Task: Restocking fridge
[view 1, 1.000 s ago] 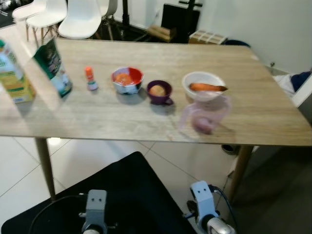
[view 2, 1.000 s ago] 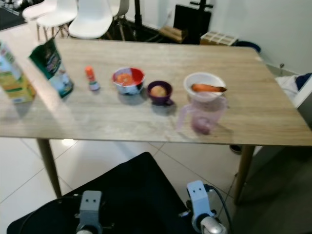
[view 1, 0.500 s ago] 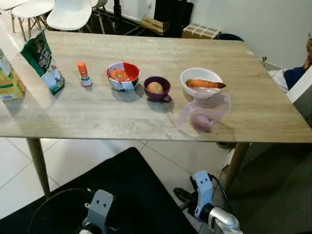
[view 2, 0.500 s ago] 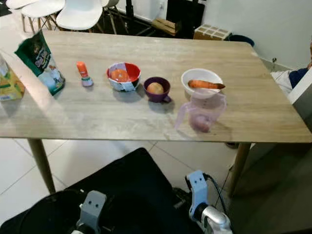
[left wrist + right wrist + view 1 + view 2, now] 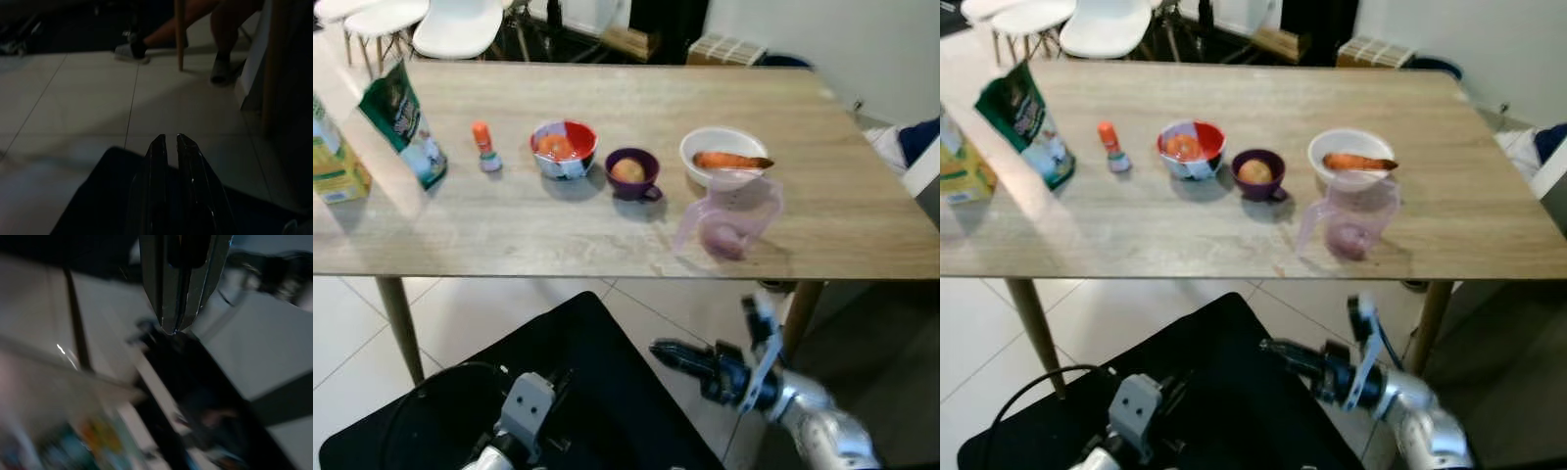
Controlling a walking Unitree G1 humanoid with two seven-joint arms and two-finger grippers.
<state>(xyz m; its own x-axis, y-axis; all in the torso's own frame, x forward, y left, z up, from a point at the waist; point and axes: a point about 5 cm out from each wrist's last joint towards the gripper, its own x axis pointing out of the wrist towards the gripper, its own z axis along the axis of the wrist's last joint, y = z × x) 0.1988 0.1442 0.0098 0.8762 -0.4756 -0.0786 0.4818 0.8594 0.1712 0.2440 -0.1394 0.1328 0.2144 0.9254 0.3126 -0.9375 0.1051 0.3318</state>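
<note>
Below the surface's near edge, over tiled floor [image 5: 499,313] and a black body panel [image 5: 578,382]: right pincer [image 5: 666,351] raised and pointing toward the robot's left, fingers pressed together, holding nothing. Left pincer [image 5: 167,142] low, fingers nearly touching with a thin gap, also empty, aimed across the floor at a person's feet [image 5: 132,49] beside a wooden leg.

On the wooden surface [image 5: 558,235], nearest the front edge: clear pitcher [image 5: 729,215] with something pinkish inside. Just behind it, touching or nearly so: white bowl [image 5: 722,149] with a carrot [image 5: 729,161] across it. Then, in a row running left: purple cup [image 5: 630,174] with a yellowish round item, red-and-white bowl [image 5: 564,149] with an orange fruit, small orange-capped bottle [image 5: 484,147], green bag [image 5: 403,122] standing upright, juice carton [image 5: 335,157] at the left edge.

Beyond the far edge: white chairs [image 5: 460,24], a box [image 5: 729,47].
</note>
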